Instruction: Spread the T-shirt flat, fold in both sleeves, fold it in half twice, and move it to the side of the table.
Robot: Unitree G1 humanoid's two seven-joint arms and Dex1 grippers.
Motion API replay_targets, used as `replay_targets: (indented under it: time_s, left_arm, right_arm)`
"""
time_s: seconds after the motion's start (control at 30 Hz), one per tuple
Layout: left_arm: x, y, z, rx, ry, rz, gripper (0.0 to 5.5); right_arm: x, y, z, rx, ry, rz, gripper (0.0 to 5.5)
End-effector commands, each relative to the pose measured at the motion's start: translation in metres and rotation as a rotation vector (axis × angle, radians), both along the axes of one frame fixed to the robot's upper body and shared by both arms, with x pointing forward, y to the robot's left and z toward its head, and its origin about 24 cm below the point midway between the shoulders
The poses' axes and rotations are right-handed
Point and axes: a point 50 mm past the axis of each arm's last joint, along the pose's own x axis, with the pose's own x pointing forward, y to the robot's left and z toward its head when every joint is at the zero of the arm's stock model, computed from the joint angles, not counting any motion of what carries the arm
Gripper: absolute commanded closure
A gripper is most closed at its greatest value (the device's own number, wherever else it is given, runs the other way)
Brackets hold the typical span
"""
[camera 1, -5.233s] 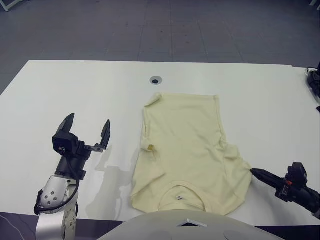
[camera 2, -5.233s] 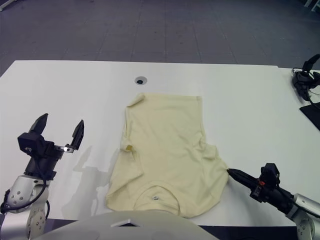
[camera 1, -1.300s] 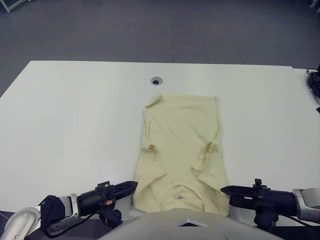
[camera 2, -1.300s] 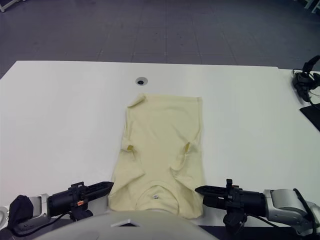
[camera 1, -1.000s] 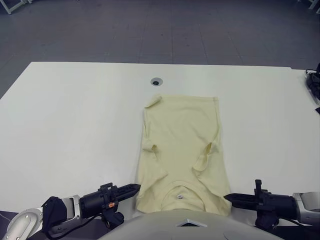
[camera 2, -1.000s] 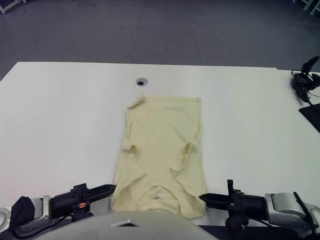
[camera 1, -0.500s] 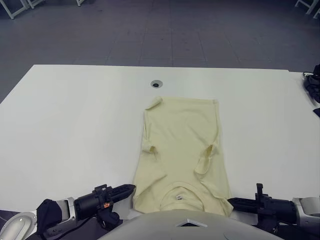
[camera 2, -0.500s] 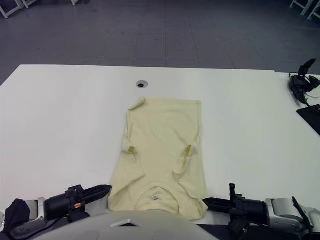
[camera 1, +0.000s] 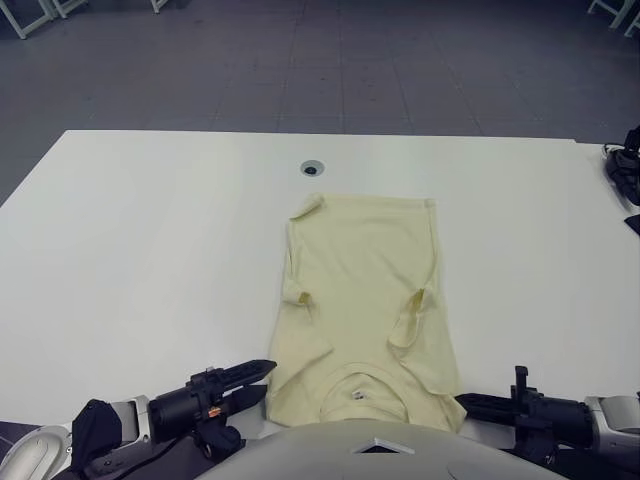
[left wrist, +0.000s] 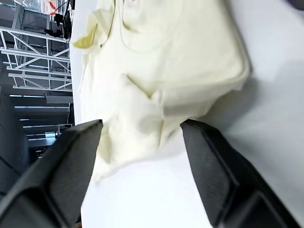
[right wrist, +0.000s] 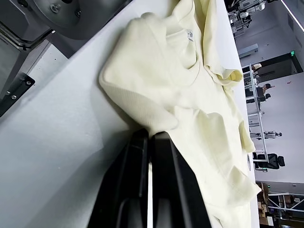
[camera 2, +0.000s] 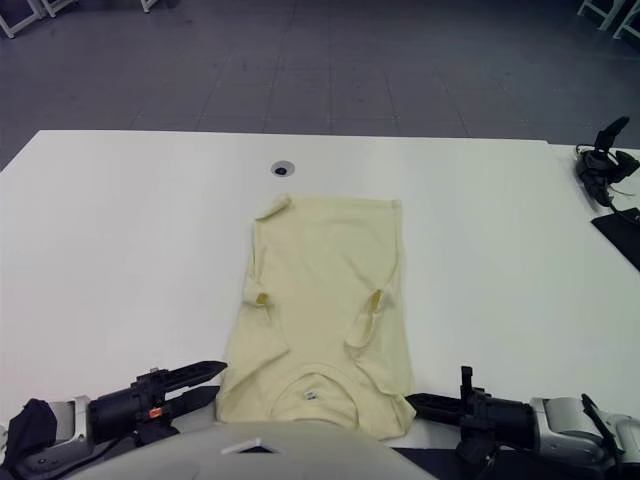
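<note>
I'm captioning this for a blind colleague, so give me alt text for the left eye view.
A pale yellow T-shirt lies on a white table, sleeves folded in, collar nearest the robot. The open left gripper sits at its near left corner, and the right gripper points at its near right corner.

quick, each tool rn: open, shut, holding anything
Left tool: open, holding nothing, at the T-shirt's near left corner.
Right tool: shut, tips at the T-shirt's near right corner; whether it pinches cloth cannot be told.

Black tapered fingers [camera 1: 250, 368] extend from black wrists [camera 1: 185, 408] with silver-grey shells [camera 1: 612, 415] behind.
</note>
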Motion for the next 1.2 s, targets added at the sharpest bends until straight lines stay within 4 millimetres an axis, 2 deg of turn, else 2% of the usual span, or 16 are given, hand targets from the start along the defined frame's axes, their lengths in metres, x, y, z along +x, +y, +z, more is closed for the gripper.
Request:
replay_targets:
  time_s: [0.03,0.13,0.2,0.73,0.93,1.1,1.2]
  left_arm:
    - [-0.003,-0.004,0.001,0.003,0.006,-0.040,1.76]
    - [-0.004,-0.005,0.000,0.010,0.011,-0.051,1.28]
    - [-0.005,-0.005,0.000,0.010,0.014,-0.051,1.53]
    - [-0.005,-0.003,-0.005,0.028,0.040,-0.043,4.42]
    - [-0.008,-0.001,-0.008,0.025,0.107,0.012,5.48]
    - [-0.004,0.004,0.001,-0.018,0.295,0.177,5.48]
    - [0.002,0.013,0.011,-0.019,0.421,0.269,5.48]
  right_arm:
    - [0.004,-0.001,-0.002,-0.041,0.000,0.006,5.50]
    - [0.005,0.000,-0.001,-0.036,-0.011,0.008,5.50]
    - [0.006,0.000,-0.001,-0.036,-0.014,0.008,5.50]
    - [0.008,0.003,0.002,-0.022,-0.029,0.012,5.50]
    - [0.009,0.008,0.004,0.016,-0.027,0.009,5.50]
    - [0.012,0.015,0.008,0.066,0.075,-0.077,5.50]
    - [0.013,0.017,0.016,0.067,0.277,-0.206,5.50]
